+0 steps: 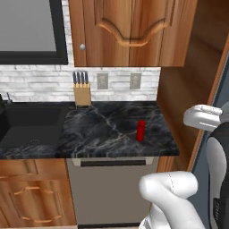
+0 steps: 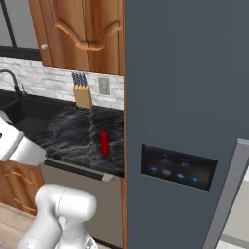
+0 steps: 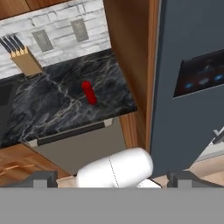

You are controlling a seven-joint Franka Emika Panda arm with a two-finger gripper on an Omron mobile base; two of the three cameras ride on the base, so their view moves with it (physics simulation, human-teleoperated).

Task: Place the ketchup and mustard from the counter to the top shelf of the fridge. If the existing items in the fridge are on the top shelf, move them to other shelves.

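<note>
The ketchup, a slim red bottle, stands upright on the black marble counter, near its right end and close to the front edge. It shows too in the right base view and in the hand view. The fridge rises right of the counter, its dark door with the blue-lit panel facing me. The top shelf, the other shelves and the existing items are hidden behind that door. The mustard is out of view. My gripper is open with nothing held, well back from the counter and above the floor.
A knife block stands at the back wall, and a dark sink lies to the left. Wooden wall cabinets hang above the counter, and a dishwasher front sits below it. The fridge's grey bar handle is at the right.
</note>
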